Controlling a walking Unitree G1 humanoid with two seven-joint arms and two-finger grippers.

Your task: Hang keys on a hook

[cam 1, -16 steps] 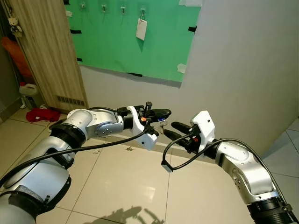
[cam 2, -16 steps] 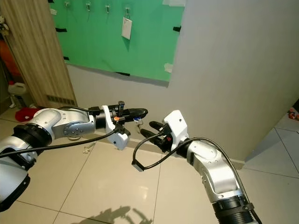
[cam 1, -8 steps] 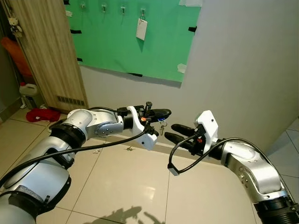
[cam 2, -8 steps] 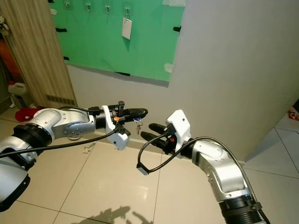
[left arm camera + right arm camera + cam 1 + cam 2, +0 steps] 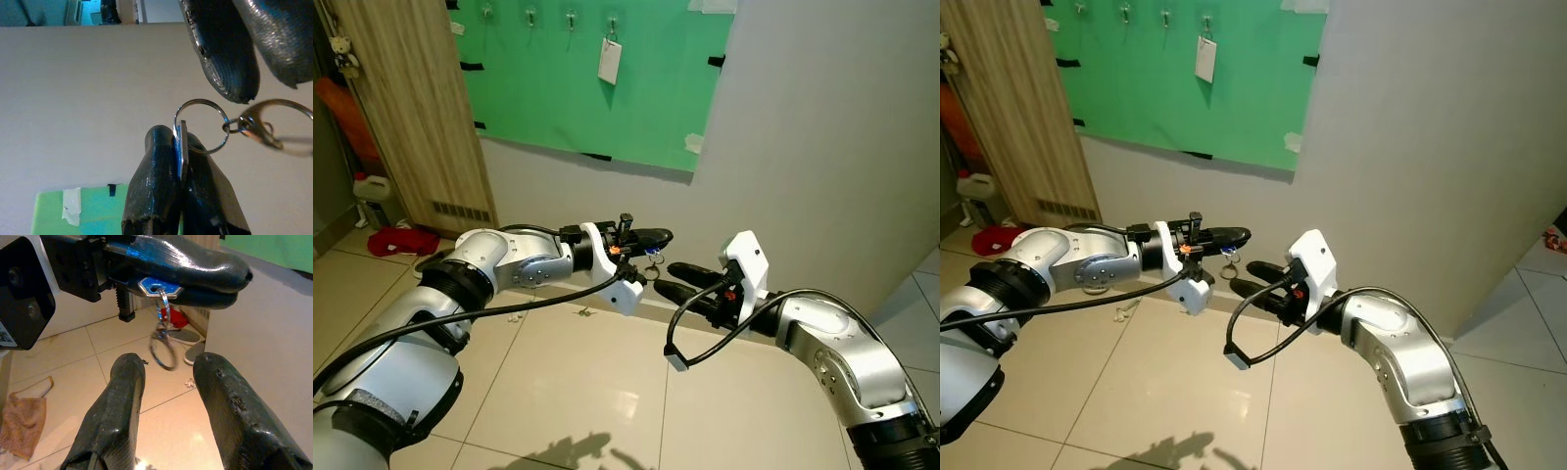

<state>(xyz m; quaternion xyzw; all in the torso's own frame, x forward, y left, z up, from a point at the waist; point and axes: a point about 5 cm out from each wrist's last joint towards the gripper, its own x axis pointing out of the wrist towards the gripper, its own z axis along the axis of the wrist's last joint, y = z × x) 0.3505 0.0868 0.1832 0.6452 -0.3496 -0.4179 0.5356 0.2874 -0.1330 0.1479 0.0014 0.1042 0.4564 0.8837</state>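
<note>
I have the left gripper clenched on the blue key, its rings dangling below the jaws. My right gripper sits just beside and below it, jaws spread, the lower ring hanging just beyond its fingertips. I judge this a handover. Next I need to close on the ring, then reach for a hook on the green board.

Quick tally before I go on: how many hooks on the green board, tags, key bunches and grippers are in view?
hooks on the green board: 4
white tag: 1
key bunch: 1
grippers: 2, the left gripper shut on the key bunch, the right gripper open just below it
Total: 8
</note>
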